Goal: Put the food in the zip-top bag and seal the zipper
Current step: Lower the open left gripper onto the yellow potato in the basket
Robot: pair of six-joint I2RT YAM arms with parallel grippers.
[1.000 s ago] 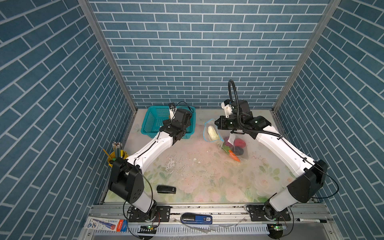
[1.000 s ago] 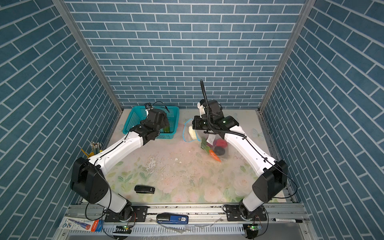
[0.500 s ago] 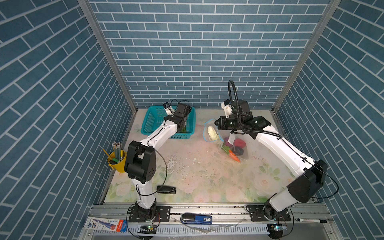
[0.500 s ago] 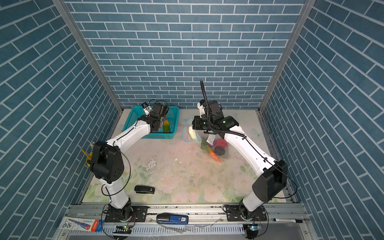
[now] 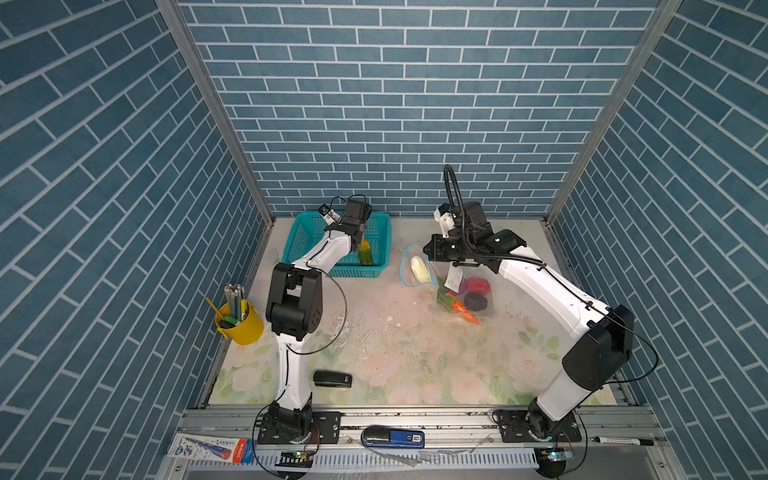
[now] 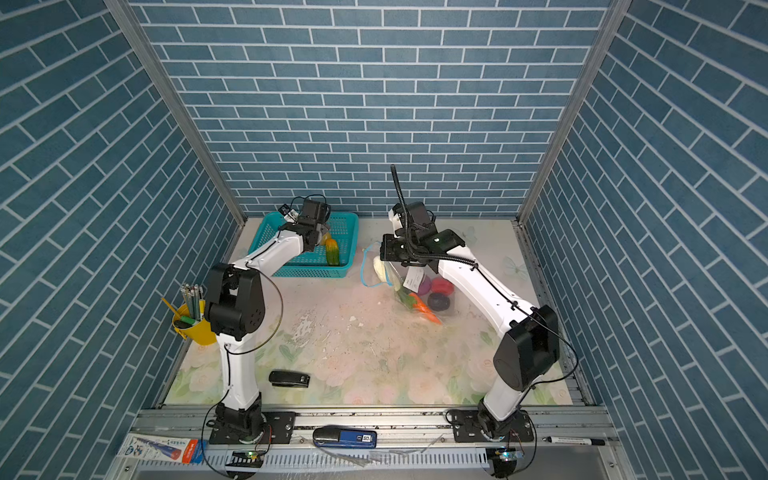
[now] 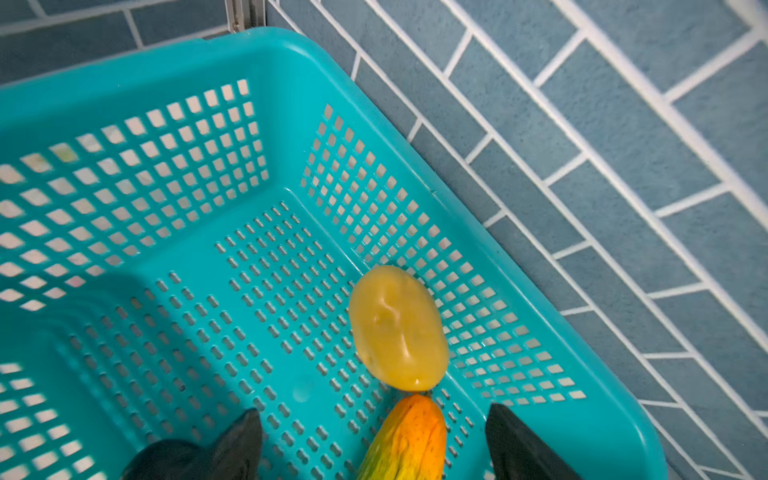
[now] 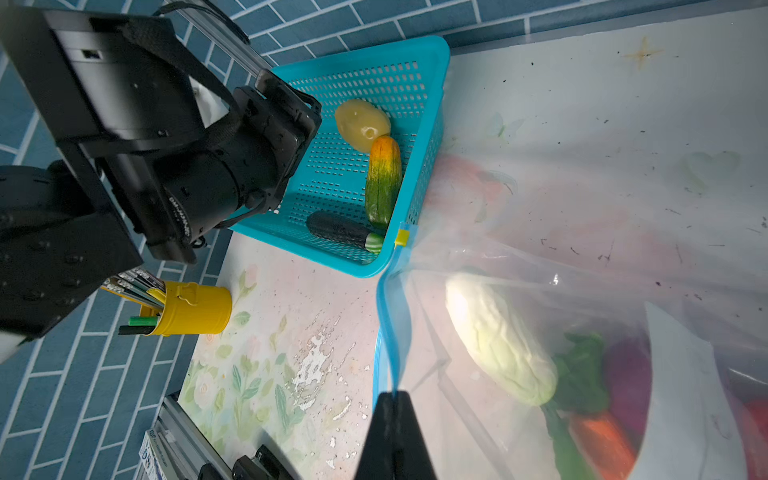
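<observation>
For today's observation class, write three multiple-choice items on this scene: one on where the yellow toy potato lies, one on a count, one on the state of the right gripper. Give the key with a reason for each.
1. Where does the yellow toy potato lie? A. in the teal mesh plastic basket; B. inside the clear crinkly zip-top bag; C. in the right gripper.
2. How many toy food pieces lie in the basket? A. one; B. three; C. five.
3. The right gripper is: A. open above the basket; B. shut on the potato; C. shut on the bag's light blue zipper strip.

Key:
1 A, the potato rests on the basket's floor.
2 B, the right wrist view shows the potato, a green-orange piece and a dark green-tipped piece.
3 C, its black fingers pinch the blue strip.
</observation>
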